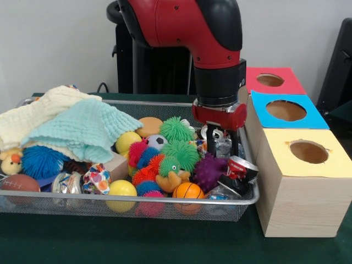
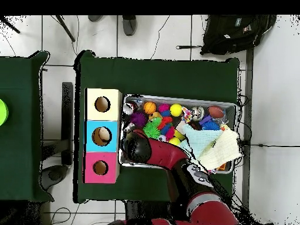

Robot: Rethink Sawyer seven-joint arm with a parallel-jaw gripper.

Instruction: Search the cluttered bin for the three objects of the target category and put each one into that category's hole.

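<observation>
The bin [image 1: 82, 208] is a wide silver mesh basket full of toys; it also shows in the overhead view [image 2: 233, 106]. My gripper [image 1: 222, 144] is lowered into the bin's right end, with a clear crinkly bottle [image 1: 223, 147] right at its tips. I cannot tell whether it grips it. A second clear crinkly piece [image 1: 65, 181] lies at the bin's front left, and another [image 1: 223, 192] at the front right. In the overhead view the arm [image 2: 140, 149] hides the gripper.
Three boxes with holes stand right of the bin: yellow [image 1: 308, 151], blue [image 1: 286, 110], red [image 1: 270, 80]. A red crushed can [image 1: 242, 167] lies beside the gripper. Spiky balls [image 1: 179, 151], an orange ball [image 1: 188, 191] and folded cloths [image 1: 82, 129] fill the bin.
</observation>
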